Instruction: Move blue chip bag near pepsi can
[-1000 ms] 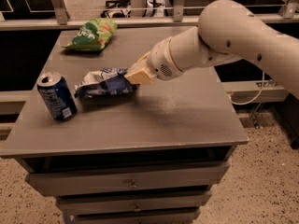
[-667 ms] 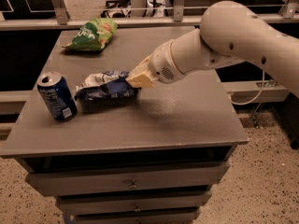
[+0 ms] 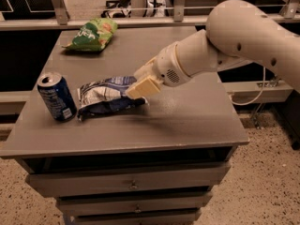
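Note:
The blue chip bag (image 3: 105, 95), crinkled dark blue and white, lies flat on the grey table (image 3: 187, 121) at front left. The pepsi can (image 3: 56, 96), blue with a silver top, stands upright just left of the bag, a small gap between them. My gripper (image 3: 143, 82) is at the bag's right end, low over the table and touching or just above the bag's edge. The white arm (image 3: 225, 46) reaches in from the upper right.
A green chip bag (image 3: 92, 34) lies at the table's back left corner. Drawers (image 3: 133, 184) sit under the tabletop. A railing (image 3: 140, 18) runs behind the table. A speckled floor (image 3: 262, 182) lies to the right.
The arm and gripper have shifted slightly to the right. The blue chip bag now lies lower, and the can stays where it was.

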Tool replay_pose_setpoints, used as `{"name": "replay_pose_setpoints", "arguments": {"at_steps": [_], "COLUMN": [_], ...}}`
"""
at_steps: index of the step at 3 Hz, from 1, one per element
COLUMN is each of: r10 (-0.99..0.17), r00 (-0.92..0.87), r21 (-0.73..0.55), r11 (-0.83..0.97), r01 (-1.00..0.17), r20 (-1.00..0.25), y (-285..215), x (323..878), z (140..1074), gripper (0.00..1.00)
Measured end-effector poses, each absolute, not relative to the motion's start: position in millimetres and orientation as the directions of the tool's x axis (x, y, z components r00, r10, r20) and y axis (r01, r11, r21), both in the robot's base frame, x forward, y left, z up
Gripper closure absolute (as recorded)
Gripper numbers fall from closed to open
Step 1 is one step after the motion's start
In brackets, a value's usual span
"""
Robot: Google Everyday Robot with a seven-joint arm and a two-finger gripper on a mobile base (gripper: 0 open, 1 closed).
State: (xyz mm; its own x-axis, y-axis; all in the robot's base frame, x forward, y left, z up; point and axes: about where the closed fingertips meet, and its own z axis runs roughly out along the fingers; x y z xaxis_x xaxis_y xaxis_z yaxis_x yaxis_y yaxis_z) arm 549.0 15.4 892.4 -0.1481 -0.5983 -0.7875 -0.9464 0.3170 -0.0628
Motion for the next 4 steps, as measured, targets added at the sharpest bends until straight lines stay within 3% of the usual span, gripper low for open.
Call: {"name": "replay_pose_setpoints", "arguments": {"at_steps": [1,2,4], "r10": [-0.600,-0.584,-0.560], "r00": [-0.166,-0.195,-0.271], "r21": [-0.040,-0.040,-0.189], "r11": [0.314,0.365,0.629], "r01": [-0.949,-0.930,-0.754], "r20": [-0.783,-0.788,-0.783], "y": [9,-6,-100], "x": [539,539,571], "z": [893,896,909], "gripper": [0.00,0.00,0.00]}}
